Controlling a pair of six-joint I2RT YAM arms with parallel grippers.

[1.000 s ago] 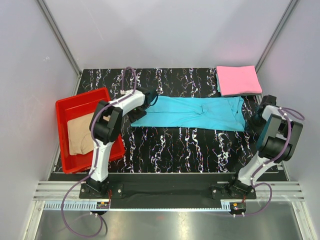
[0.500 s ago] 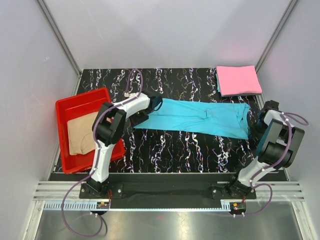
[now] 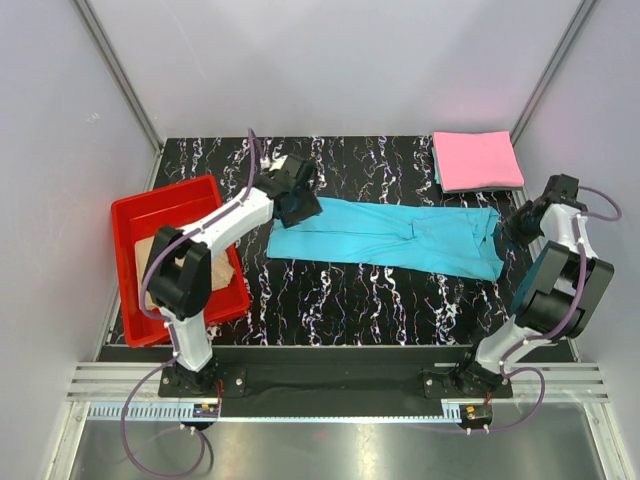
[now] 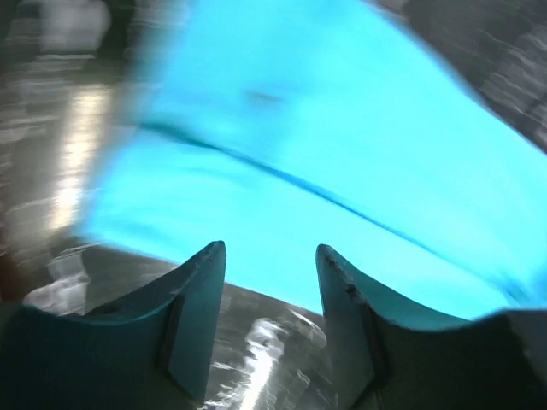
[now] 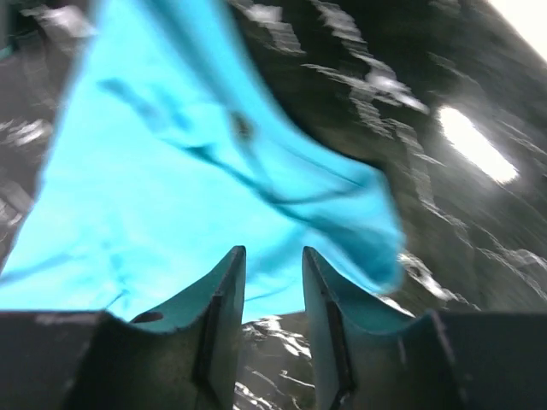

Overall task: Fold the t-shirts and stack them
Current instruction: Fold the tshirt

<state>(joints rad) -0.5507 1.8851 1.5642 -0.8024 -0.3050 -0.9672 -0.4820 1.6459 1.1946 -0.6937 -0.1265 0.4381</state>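
The turquoise-blue t-shirt [image 3: 385, 235] lies on the black marbled table as a long strip folded lengthwise. My left gripper [image 3: 302, 207] hovers over its left end, open and empty; in the left wrist view [image 4: 269, 248] the shirt's edge [image 4: 325, 128] lies just beyond the fingertips. My right gripper [image 3: 507, 233] is at the strip's right end, open and empty; in the right wrist view [image 5: 273, 249] the shirt [image 5: 171, 188] is ahead of the fingertips. The pink t-shirt [image 3: 477, 160] lies folded at the back right. The tan-beige t-shirt [image 3: 148, 262] lies in the tray, partly hidden by my left arm.
A red plastic tray [image 3: 125, 215] stands at the left edge of the table. Grey walls close in the back and both sides. Bare table [image 3: 370, 300] lies between the turquoise strip and the arm bases.
Both grippers have let go of the turquoise shirt's ends. The strip shifted slightly toward the front and settled flat. My left arm swung toward the back; my right gripper rose.
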